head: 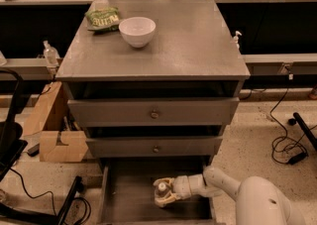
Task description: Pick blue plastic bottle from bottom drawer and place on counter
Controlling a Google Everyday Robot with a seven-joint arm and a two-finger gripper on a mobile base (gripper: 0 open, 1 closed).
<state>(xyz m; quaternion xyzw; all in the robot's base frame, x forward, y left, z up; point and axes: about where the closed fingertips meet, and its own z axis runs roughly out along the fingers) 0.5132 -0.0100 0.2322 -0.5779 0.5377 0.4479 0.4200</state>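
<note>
The bottom drawer (129, 204) is pulled out at the foot of the grey cabinet. The blue plastic bottle (162, 188) stands in it right of the middle; I see its white cap and little of its body. My gripper (164, 193) reaches in from the right, low inside the drawer, and sits right at the bottle, around its upper part. The white arm (223, 182) runs off to the lower right. The counter (183, 40) is the cabinet's flat grey top, well above the gripper.
A white bowl (137, 31) and a green snack bag (102, 18) lie at the counter's back left. The two upper drawers with knobs (154, 114) are closed. A cardboard box (54, 130) and black cables lie on the floor to the left, and more cables to the right.
</note>
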